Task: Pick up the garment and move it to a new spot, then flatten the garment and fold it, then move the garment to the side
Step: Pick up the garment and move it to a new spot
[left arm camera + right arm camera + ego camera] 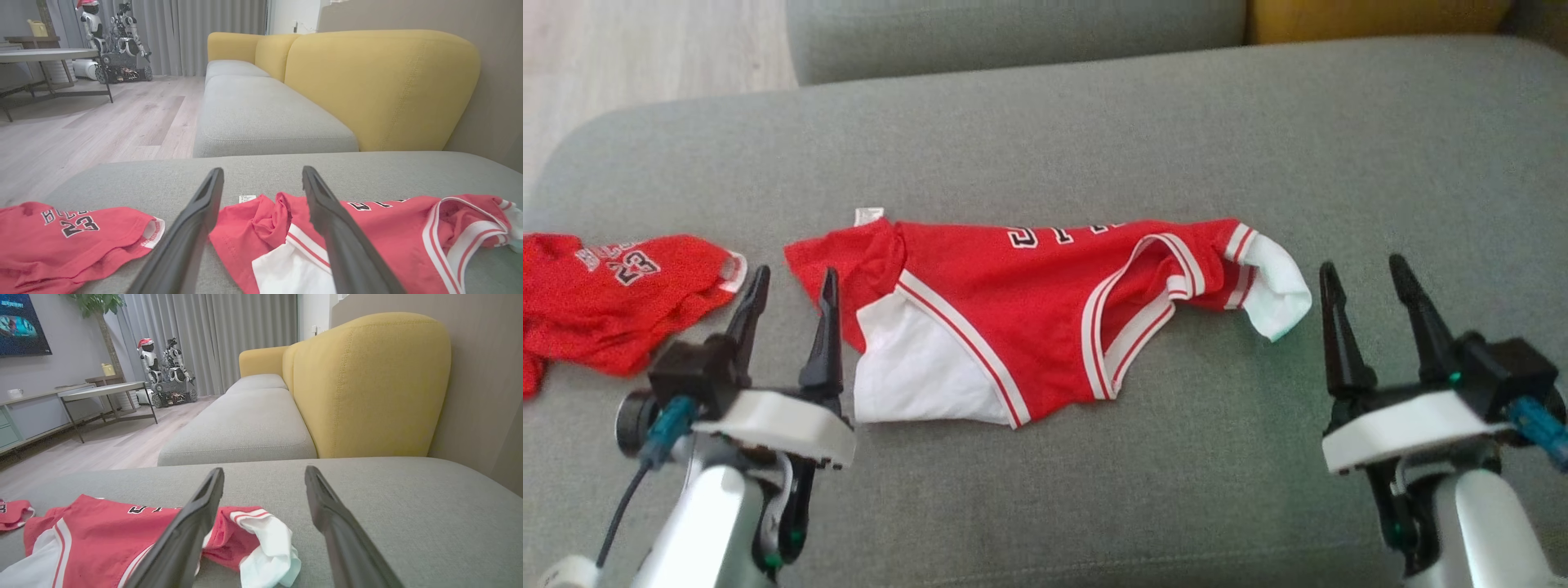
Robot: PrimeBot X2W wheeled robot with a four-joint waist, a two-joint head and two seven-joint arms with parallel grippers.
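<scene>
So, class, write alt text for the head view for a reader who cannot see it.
A red and white basketball jersey lies rumpled across a grey sofa cushion, with a second red garment at the left. The left pincer and right pincer, both open and empty, sit near each end of the jersey.

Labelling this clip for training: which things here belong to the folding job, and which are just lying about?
Job: red-and-white jersey, grey cushion under it, left gripper, right gripper, both open.
Lying about: second red jersey, yellow backrest, table, parked robot.
</scene>
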